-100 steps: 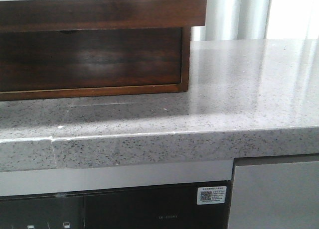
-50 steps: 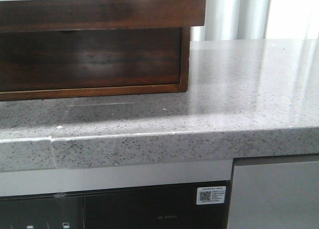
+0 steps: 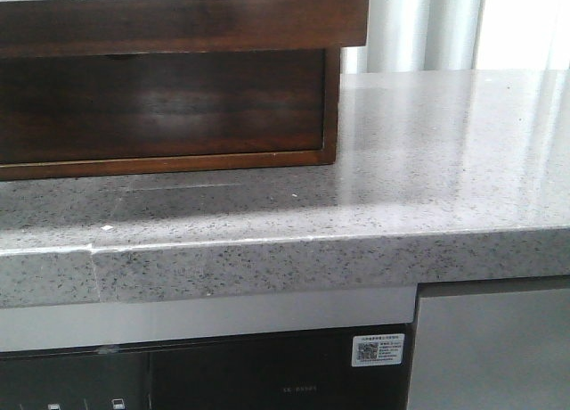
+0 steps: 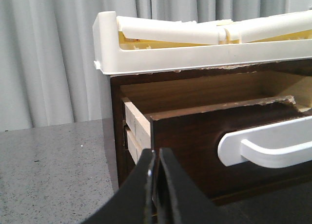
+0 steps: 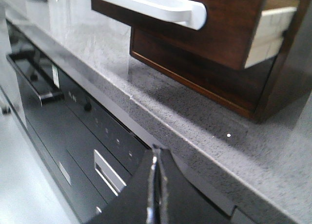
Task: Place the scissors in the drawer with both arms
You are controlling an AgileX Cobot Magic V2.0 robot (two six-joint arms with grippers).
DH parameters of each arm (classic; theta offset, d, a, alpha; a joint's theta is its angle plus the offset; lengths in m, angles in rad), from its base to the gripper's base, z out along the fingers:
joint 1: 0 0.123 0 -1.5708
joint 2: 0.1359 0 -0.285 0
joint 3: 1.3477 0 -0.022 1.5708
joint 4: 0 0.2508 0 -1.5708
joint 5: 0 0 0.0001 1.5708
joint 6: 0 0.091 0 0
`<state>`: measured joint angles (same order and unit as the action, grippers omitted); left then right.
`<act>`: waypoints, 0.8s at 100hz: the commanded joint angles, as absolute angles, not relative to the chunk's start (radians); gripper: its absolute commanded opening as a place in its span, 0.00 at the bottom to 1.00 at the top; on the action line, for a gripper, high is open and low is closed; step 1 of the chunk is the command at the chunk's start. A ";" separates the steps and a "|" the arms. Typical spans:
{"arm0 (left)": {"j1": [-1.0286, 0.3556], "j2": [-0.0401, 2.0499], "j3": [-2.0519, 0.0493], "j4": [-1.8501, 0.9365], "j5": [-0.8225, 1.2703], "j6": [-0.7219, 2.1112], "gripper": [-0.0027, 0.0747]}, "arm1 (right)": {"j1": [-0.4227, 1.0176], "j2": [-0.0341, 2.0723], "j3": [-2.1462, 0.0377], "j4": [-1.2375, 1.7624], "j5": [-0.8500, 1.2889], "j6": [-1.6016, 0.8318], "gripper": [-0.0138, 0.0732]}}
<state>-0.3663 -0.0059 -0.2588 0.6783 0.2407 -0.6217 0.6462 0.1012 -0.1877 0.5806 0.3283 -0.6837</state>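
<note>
No scissors visible; probably light, stiff, slippery, best pinched at handles. Drawer point(image 4: 195, 136) pulled open, upper left of frame. Left gripper point(image 4: 157, 185), right gripper point(image 5: 156, 185) both closed, empty

Grey speckled stone counter point(image 3: 427, 151), polished, with window glare across its right part. Front edge is thick and carries a vertical seam toward the left end; a small white fleck lies on the surface just behind that seam. One item stands directly on the counter: a dark-brown wooden cabinet point(image 3: 330, 107) at the rear left, its base flush with the surface. The counter to the right of the cabinet shows reflections only.
</note>
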 commanded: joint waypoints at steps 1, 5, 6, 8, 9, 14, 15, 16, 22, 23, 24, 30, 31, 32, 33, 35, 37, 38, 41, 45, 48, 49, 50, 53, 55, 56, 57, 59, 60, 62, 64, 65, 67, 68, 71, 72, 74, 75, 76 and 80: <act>-0.375 -0.029 -0.283 0.681 0.184 -0.631 0.01 | 0.645 0.112 -0.165 0.680 0.176 -0.685 0.09; -0.375 -0.029 -0.283 0.681 0.184 -0.631 0.01 | 0.645 0.112 -0.147 0.700 0.167 -0.685 0.09; -0.375 -0.029 -0.283 0.681 0.184 -0.631 0.01 | 0.645 0.112 -0.145 0.700 0.167 -0.685 0.09; -0.375 -0.029 -0.283 0.681 0.184 -0.631 0.01 | 0.645 0.112 -0.138 0.702 0.163 -0.685 0.09; -0.375 -0.029 -0.283 0.681 0.184 -0.631 0.01 | 0.645 0.112 -0.135 0.702 0.163 -0.685 0.09; -0.375 -0.029 -0.283 0.681 0.184 -0.631 0.01 | 0.645 0.112 -0.121 0.702 0.162 -0.685 0.09; -0.375 -0.029 -0.283 0.681 0.184 -0.631 0.01 | 0.645 0.112 -0.119 0.702 0.162 -0.685 0.09; -0.375 -0.029 -0.283 0.681 0.184 -0.631 0.01 | 0.645 0.112 -0.119 0.702 0.162 -0.685 0.08; -0.375 -0.029 -0.283 0.681 0.184 -0.631 0.01 | 0.645 0.112 -0.112 0.702 0.168 -0.685 0.08; -0.375 -0.029 -0.283 0.681 0.184 -0.631 0.01 | 0.645 0.112 -0.112 0.702 0.168 -0.685 0.08; -0.375 -0.029 -0.283 0.681 0.184 -0.631 0.01 | 0.645 0.112 -0.112 0.702 0.168 -0.685 0.08; -0.375 -0.029 -0.283 0.681 0.184 -0.631 0.01 | 0.645 0.112 -0.109 0.702 0.168 -0.685 0.08; -0.375 -0.029 -0.283 0.681 0.184 -0.631 0.01 | 0.645 0.112 -0.109 0.702 0.170 -0.685 0.08; -0.375 -0.029 -0.283 0.681 0.184 -0.631 0.01 | 0.645 0.112 -0.109 0.702 0.170 -0.685 0.08; -0.375 -0.029 -0.283 0.681 0.184 -0.631 0.01 | 0.645 0.112 -0.109 0.702 0.170 -0.685 0.08; -0.375 -0.029 -0.283 0.681 0.184 -0.631 0.01 | 0.645 0.112 -0.109 0.702 0.170 -0.685 0.08; -0.375 -0.029 -0.283 0.681 0.184 -0.631 0.01 | 0.645 0.112 -0.109 0.702 0.170 -0.685 0.08; -0.375 -0.029 -0.283 0.681 0.184 -0.631 0.01 | 0.645 0.112 -0.109 0.702 0.170 -0.685 0.08; -0.375 -0.029 -0.283 0.681 0.184 -0.631 0.01 | 0.645 0.112 -0.109 0.702 0.170 -0.685 0.08; -0.375 -0.029 -0.283 0.681 0.184 -0.631 0.01 | 0.645 0.112 -0.109 0.702 0.170 -0.685 0.08; -0.375 -0.029 -0.283 0.681 0.184 -0.631 0.01 | 0.645 0.112 -0.109 0.702 0.170 -0.685 0.08; -0.375 -0.029 -0.283 0.681 0.184 -0.631 0.01 | 0.645 0.112 -0.109 0.702 0.170 -0.685 0.08; -0.375 -0.029 -0.283 0.681 0.184 -0.631 0.01 | 0.645 0.112 -0.109 0.702 0.170 -0.685 0.08; -0.375 -0.029 -0.283 0.681 0.184 -0.631 0.01 | 0.645 0.112 -0.109 0.702 0.170 -0.685 0.08; -0.375 -0.029 -0.283 0.681 0.184 -0.631 0.01 | 0.645 0.112 -0.109 0.702 0.170 -0.685 0.08; -0.375 -0.029 -0.283 0.681 0.184 -0.631 0.01 | 0.645 0.112 -0.109 0.702 0.170 -0.685 0.08; -0.375 -0.029 -0.283 0.681 0.184 -0.631 0.01 | 0.645 0.112 -0.109 0.702 0.170 -0.685 0.08; -0.375 -0.029 -0.283 0.681 0.184 -0.631 0.01 | 0.645 0.112 -0.109 0.702 0.170 -0.685 0.08; -0.375 -0.029 -0.283 0.681 0.184 -0.631 0.01 | 0.645 0.112 -0.109 0.702 0.170 -0.685 0.08; -0.375 -0.029 -0.283 0.681 0.184 -0.631 0.01 | 0.645 0.112 -0.109 0.702 0.170 -0.685 0.08; -0.375 -0.029 -0.283 0.681 0.184 -0.631 0.01 | 0.645 0.112 -0.109 0.702 0.170 -0.685 0.08; -0.375 -0.029 -0.283 0.681 0.184 -0.631 0.01 | 0.645 0.112 -0.109 0.702 0.170 -0.685 0.08; -0.375 -0.029 -0.283 0.681 0.184 -0.631 0.01 | 0.645 0.112 -0.109 0.702 0.170 -0.685 0.08; -0.375 -0.029 -0.283 0.681 0.184 -0.631 0.01 | 0.645 0.112 -0.109 0.702 0.170 -0.685 0.08; -0.375 -0.029 -0.283 0.679 0.184 -0.631 0.01 | 0.645 0.112 -0.109 0.702 0.170 -0.685 0.08; -0.375 -0.029 -0.283 0.679 0.184 -0.631 0.01 | 0.645 0.112 -0.109 0.702 0.170 -0.685 0.08; -0.375 -0.029 -0.283 0.677 0.184 -0.631 0.01 | 0.645 0.112 -0.109 0.702 0.170 -0.685 0.08; -0.375 -0.029 -0.283 0.673 0.184 -0.631 0.01 | 0.645 0.112 -0.109 0.702 0.170 -0.685 0.08; -0.375 -0.029 -0.283 0.671 0.184 -0.631 0.01 | 0.645 0.112 -0.109 0.702 0.170 -0.685 0.08; -0.375 -0.029 -0.283 0.638 0.184 -0.631 0.01 | 0.645 0.112 -0.109 0.702 0.170 -0.685 0.08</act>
